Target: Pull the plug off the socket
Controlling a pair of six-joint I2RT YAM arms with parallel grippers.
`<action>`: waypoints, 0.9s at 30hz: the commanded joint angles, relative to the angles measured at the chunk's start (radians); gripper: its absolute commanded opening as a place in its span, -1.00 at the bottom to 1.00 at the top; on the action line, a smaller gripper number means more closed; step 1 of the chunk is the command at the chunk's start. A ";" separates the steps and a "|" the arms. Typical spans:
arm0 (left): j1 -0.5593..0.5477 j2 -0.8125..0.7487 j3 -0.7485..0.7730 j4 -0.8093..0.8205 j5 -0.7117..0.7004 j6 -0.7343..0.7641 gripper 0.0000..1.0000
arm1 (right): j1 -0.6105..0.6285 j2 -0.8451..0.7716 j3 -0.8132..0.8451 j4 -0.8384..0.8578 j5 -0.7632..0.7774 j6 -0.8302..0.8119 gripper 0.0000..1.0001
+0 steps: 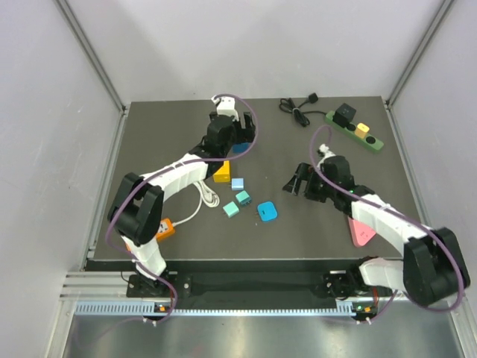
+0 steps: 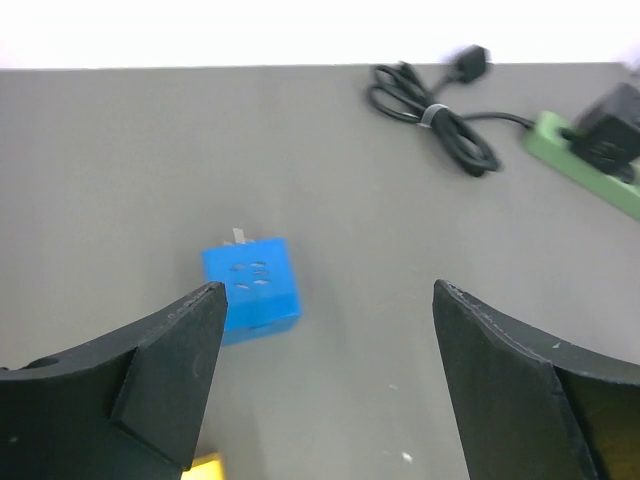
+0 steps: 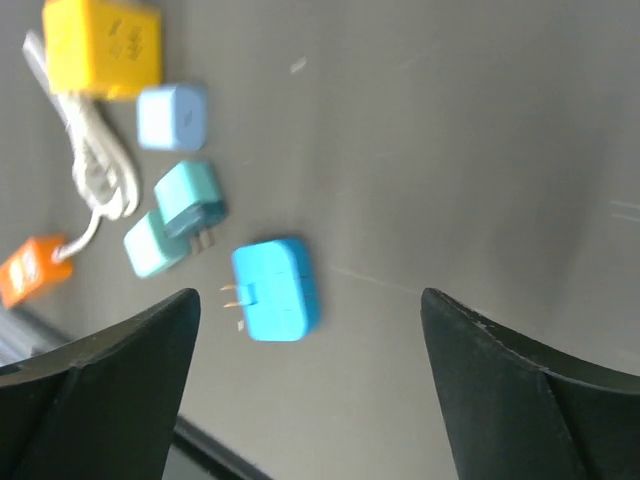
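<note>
Left claw (image 2: 328, 292) and right claw (image 3: 310, 296) released, empty. Advice: brace socket (image 1: 377, 145), grip black plug (image 1: 343, 116) squarely, pull straight up.

**Operator:** Which side of the socket (image 1: 356, 131) is open to approach?

**Technician:** The near long side. Bare counter (image 1: 365, 164) lies along it. The enclosure wall (image 1: 440, 149) stands near the strip's right end and closes that side.

**Operator:** What obstructs the strip itself?

**Technician:** A black plug (image 1: 344, 115) stands on its far end, with one yellow plug (image 1: 363, 129) in line beside it. The coiled black cable (image 1: 298, 112) lies across the left approach.

**Operator:** And mid-counter?

**Technician:** It is cluttered with a blue plug (image 1: 267, 212), teal cubes (image 1: 243, 198), a yellow block (image 1: 221, 173) and a white cord (image 1: 195, 209). Free surface lies beyond them, between the left hand (image 2: 328, 295) and the right hand (image 1: 298, 181).
</note>
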 commanded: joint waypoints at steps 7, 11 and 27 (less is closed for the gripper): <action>-0.015 0.120 0.107 0.158 0.313 -0.061 0.67 | -0.358 -0.202 0.029 -0.222 0.141 -0.080 0.96; -0.020 0.166 0.036 0.281 0.358 -0.025 0.66 | -0.476 -0.175 0.105 -0.236 0.220 -0.114 1.00; 0.025 0.208 0.001 0.341 0.530 0.112 0.67 | -0.599 0.486 0.703 0.028 0.290 -0.338 0.99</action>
